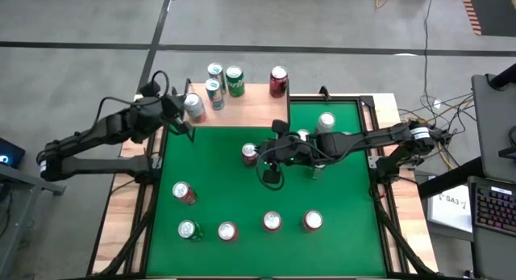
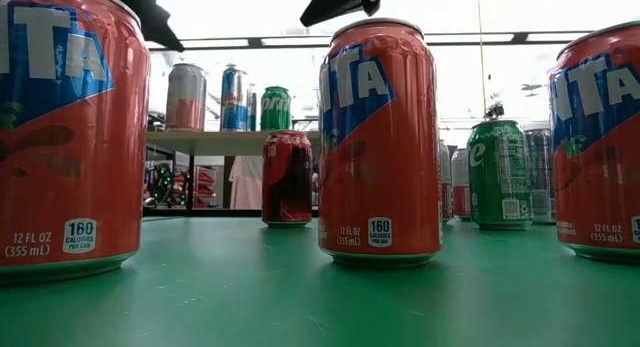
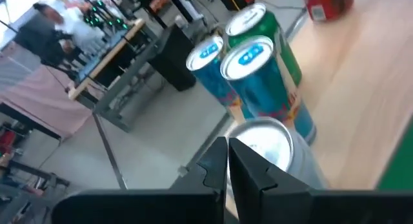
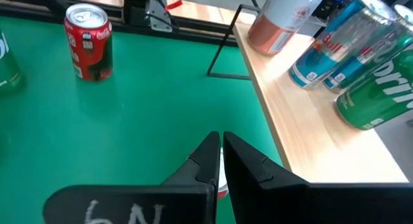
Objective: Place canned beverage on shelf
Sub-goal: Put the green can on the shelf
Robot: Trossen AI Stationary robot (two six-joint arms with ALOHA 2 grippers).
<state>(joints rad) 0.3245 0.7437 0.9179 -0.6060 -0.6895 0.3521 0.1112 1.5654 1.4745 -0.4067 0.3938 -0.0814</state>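
From above, the left gripper [image 1: 187, 128] hangs at the shelf [image 1: 250, 106], fingers closed on nothing, beside a silver can [image 1: 193, 106] standing on the board. The right gripper [image 1: 264, 153], fingers pressed together, hovers over the green table [image 1: 242, 199] by a red can [image 1: 250, 154]. At table height, orange cans [image 2: 380, 142] loom in front. The left wrist view shows blue cans [image 3: 258, 82] behind the silver one.

The green table [image 1: 218, 175] fills the frame's centre, and the shelf [image 1: 250, 110] sits at its upper left. On the shelf stand five cans: two blue, one green, one red, one silver. Nine cans stand on the table.
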